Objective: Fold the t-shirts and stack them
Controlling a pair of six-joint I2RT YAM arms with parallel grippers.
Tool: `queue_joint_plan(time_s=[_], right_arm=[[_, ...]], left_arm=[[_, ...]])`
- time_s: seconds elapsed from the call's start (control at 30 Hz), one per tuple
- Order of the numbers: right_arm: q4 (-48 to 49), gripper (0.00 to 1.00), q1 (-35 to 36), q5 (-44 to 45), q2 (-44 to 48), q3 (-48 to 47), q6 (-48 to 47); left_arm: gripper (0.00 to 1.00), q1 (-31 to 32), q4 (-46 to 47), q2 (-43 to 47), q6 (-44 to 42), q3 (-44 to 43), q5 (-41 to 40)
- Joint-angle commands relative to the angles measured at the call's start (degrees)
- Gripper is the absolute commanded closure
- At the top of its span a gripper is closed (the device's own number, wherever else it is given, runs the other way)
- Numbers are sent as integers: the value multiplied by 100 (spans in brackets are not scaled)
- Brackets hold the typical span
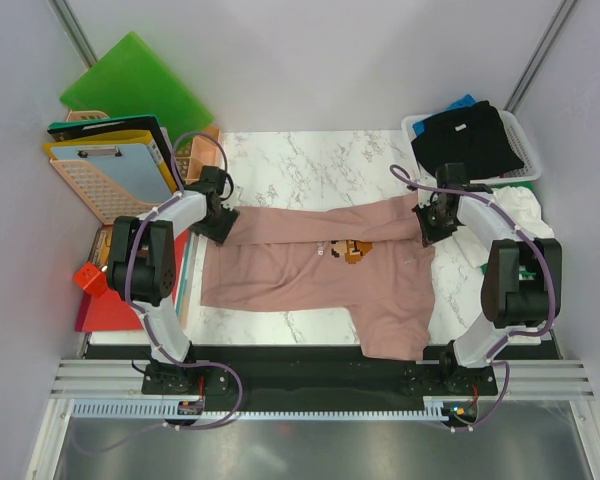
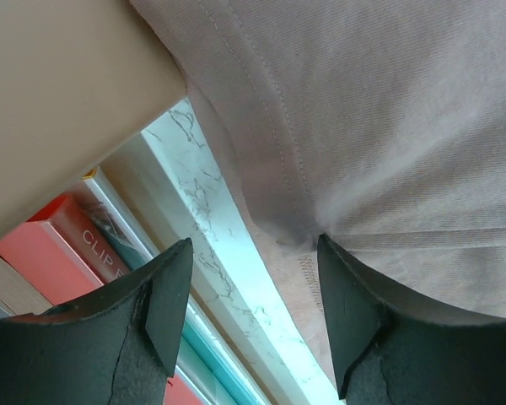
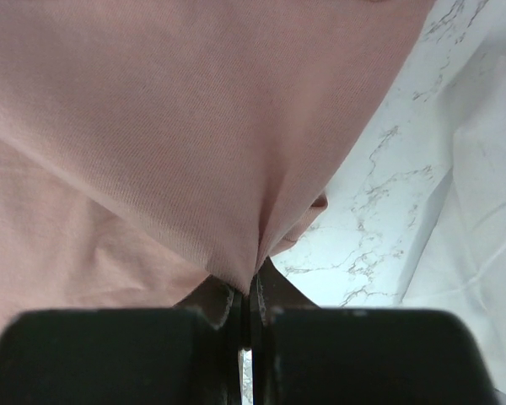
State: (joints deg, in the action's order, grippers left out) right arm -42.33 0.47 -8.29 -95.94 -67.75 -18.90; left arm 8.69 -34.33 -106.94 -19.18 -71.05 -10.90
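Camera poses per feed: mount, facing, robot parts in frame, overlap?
Top external: above and behind the bases, looking down on the marble table; shows the left arm and right arm whole, with the pink t-shirt between them.
Left wrist: on the left arm, looking down past the open left gripper at the pink t-shirt's hem and the books beside it.
Right wrist: on the right arm, looking down past the right gripper, shut on the pink t-shirt.
Shared: all three show the pink t-shirt and marble.

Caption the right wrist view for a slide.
Right gripper pinches a fold of the pink t-shirt over the marble table.
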Motion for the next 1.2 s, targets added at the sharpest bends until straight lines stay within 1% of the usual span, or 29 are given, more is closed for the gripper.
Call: queue_joint_plan(time_s=[0.0,0.17,0.33,0.37,0.4,0.57,0.67,0.77,0.97,1.17], right_arm=[[67,100,-21,-120,207,42,-70],[84,100,-29,-111,207,51,-79],[110,100,-21,-129,164,25,-44],[128,100,-21,-129,155,25,-35],[137,100,-21,-111,120,25,-27],[216,100,-21,-137,84,69,44],[216,100,-21,-120,93,25,79],[181,100,-29,-102,154,-2,79],[154,100,-21,-58,199,42,53],[128,100,-21,-49,251,77,26]], left_arm=[[32,-25,-109,348,-51,-102,-10],[33,27,-460,796,230,-392,833],[33,309,-575,1069,160,-524,1335],[33,335,-566,1052,160,-524,1597],[34,387,-549,1017,186,-533,1678],[35,572,-479,262,90,-542,2424],[36,669,-321,-238,37,-568,2408],[37,678,-277,-625,2,-787,2338],[37,678,-215,-855,-24,-1034,2294],[37,678,-145,-855,-33,-859,2267]])
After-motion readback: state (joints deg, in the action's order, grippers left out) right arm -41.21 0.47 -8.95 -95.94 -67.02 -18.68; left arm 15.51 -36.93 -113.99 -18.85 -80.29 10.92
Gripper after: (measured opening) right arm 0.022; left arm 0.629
